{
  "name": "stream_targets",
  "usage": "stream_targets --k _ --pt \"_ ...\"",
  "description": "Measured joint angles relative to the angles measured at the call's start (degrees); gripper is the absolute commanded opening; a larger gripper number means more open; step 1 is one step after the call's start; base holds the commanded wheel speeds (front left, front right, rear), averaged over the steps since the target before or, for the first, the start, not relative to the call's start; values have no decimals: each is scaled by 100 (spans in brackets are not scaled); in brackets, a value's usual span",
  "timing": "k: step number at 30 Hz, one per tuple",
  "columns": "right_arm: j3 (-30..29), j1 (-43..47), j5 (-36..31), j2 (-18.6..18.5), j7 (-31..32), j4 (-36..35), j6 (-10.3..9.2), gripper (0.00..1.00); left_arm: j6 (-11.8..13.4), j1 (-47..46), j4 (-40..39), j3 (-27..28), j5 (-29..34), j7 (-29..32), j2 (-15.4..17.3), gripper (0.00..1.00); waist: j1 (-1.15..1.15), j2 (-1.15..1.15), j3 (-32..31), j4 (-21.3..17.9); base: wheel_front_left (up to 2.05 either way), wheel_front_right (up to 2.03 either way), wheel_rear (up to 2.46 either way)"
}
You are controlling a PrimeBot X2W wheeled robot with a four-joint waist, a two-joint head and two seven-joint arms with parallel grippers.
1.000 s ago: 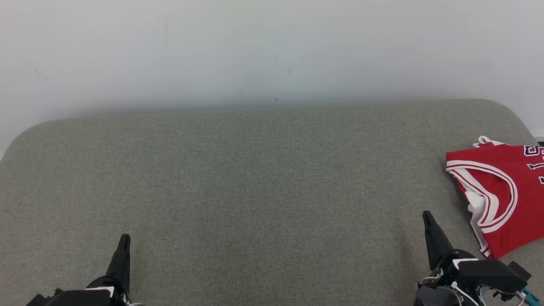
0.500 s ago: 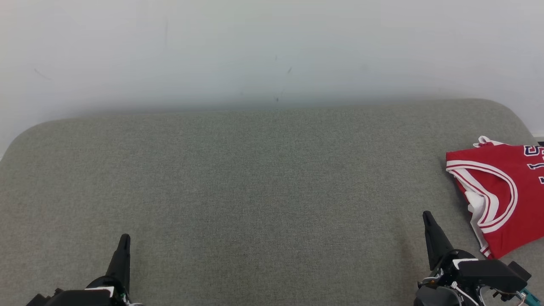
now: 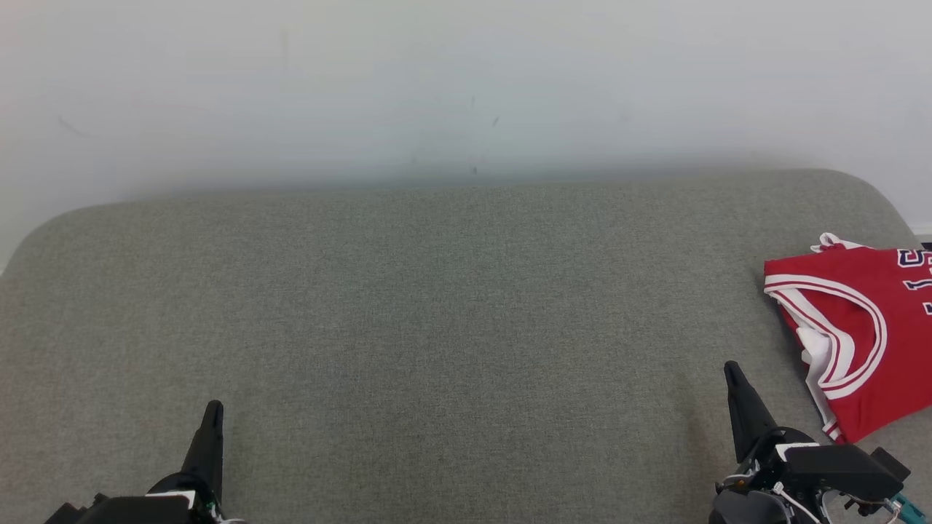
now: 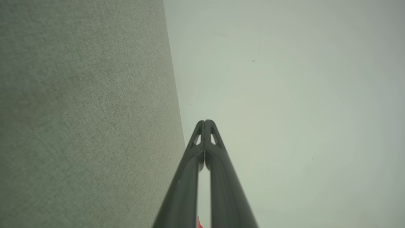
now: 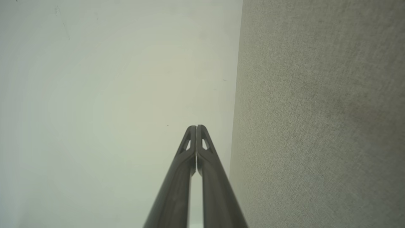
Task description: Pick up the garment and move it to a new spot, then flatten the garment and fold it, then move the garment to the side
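The garment (image 3: 866, 335) is a red jersey with white trim, folded and lying at the right edge of the grey fabric surface (image 3: 451, 313). My right gripper (image 3: 730, 370) stands near the front right, just left of the garment and apart from it, shut with nothing in it. At the front left my left gripper (image 3: 213, 407) is also shut and empty. In the wrist views the left gripper (image 4: 205, 122) and the right gripper (image 5: 196, 127) each show their tips pressed together. A sliver of red, the garment (image 4: 199, 224), peeks between the left fingers at the bottom.
A pale wall (image 3: 466, 87) rises behind the surface. The surface has rounded back corners, and the garment runs past the head view's right edge.
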Motion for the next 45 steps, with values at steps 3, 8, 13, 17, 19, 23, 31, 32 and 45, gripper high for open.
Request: stream_targets --k 3,8,13,17,19,23,31,32,45 --pt "0 1 0 0 0 0 0 0 1 0 0 0 0 0 0 0 0 0 0 0 0 0 0" --pt "0 1 0 0 0 0 0 0 1 0 0 0 0 0 0 0 0 0 0 0 0 0 0" --pt "0 1 0 0 0 0 0 0 1 -1 0 0 0 0 0 0 0 0 0 0 0 0 0" --pt "0 1 0 0 0 0 0 0 0 -1 0 0 0 0 1 0 0 0 0 0 0 0 0" --pt "0 1 0 0 0 0 0 0 1 -1 0 0 0 0 1 0 0 0 0 0 0 0 0" --pt "0 1 0 0 0 0 0 0 0 -1 0 0 0 0 1 0 0 0 0 0 0 0 0" --pt "0 1 0 0 0 0 0 0 0 -1 0 0 0 0 1 0 0 0 0 0 0 0 0" --pt "0 1 0 0 0 0 0 0 0 -1 0 0 0 0 1 0 0 0 0 0 0 0 0" --pt "0 1 0 0 0 0 0 0 1 -1 -1 0 0 0 1 0 0 0 0 0 0 0 0"
